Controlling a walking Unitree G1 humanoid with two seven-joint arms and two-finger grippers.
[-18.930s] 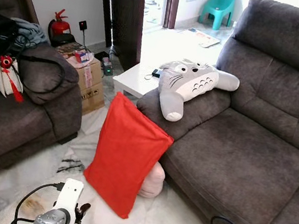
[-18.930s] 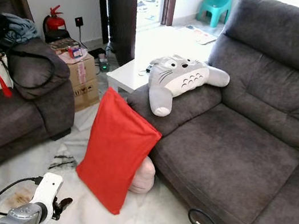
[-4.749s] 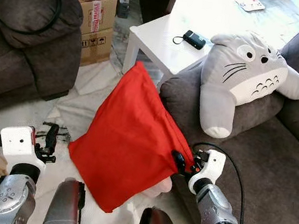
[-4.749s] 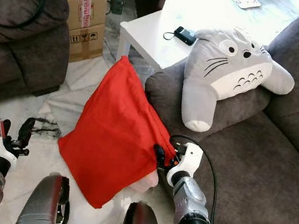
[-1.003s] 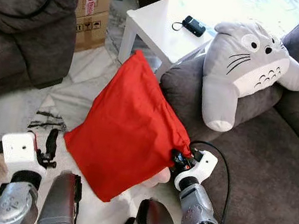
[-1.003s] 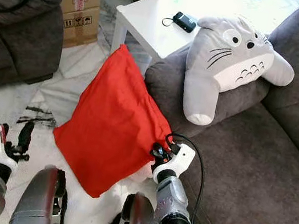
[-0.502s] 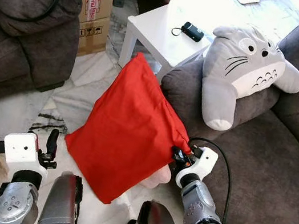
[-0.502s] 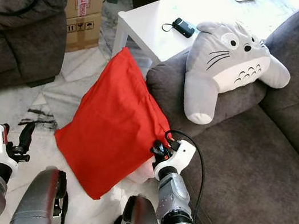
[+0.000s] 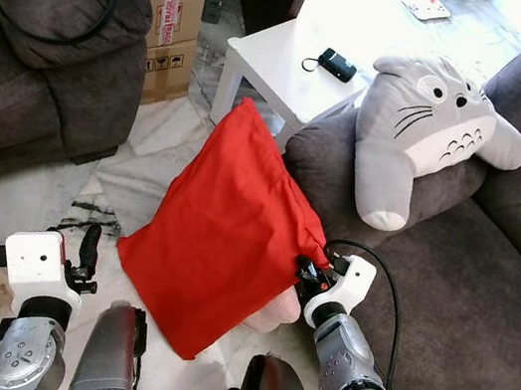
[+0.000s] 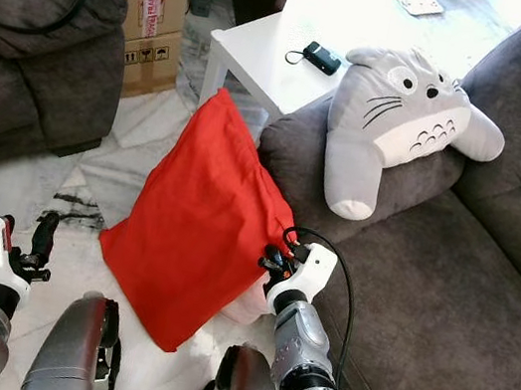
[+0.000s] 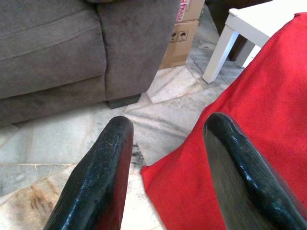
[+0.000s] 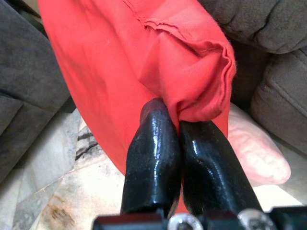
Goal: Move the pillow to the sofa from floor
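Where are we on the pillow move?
Done: right gripper has its jaws shut on a corner of the red pillow. In hand: pillow leans against the sofa, low end at the floor. Left: lift it onto the seat. Left gripper open beside it.

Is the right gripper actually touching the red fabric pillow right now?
Touching. In the right wrist view the right gripper has its two black fingers pressed together on a bunched fold at the red fabric pillow's corner.
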